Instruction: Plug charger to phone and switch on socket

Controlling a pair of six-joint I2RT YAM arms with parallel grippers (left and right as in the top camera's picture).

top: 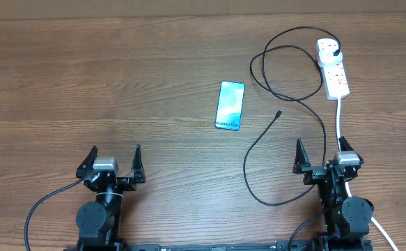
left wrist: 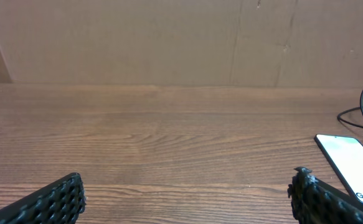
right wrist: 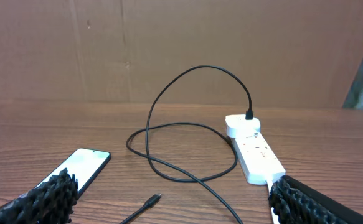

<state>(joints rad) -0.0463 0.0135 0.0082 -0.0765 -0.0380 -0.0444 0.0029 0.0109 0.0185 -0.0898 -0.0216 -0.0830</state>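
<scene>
The phone (top: 230,105) lies flat mid-table with its blue-teal screen up; it also shows in the left wrist view (left wrist: 353,163) and the right wrist view (right wrist: 80,167). The black charger cable (top: 283,95) loops across the table; its plug (top: 336,51) sits in the white socket strip (top: 333,68), and its connector tip (top: 278,113) lies loose right of the phone, also seen in the right wrist view (right wrist: 152,199). The socket shows there too (right wrist: 254,155). My left gripper (top: 112,164) and right gripper (top: 322,157) are open, empty, near the front edge.
The socket's thick white cord (top: 340,118) runs from the strip toward the front edge past my right arm. A brown cardboard wall (right wrist: 181,50) stands behind the table.
</scene>
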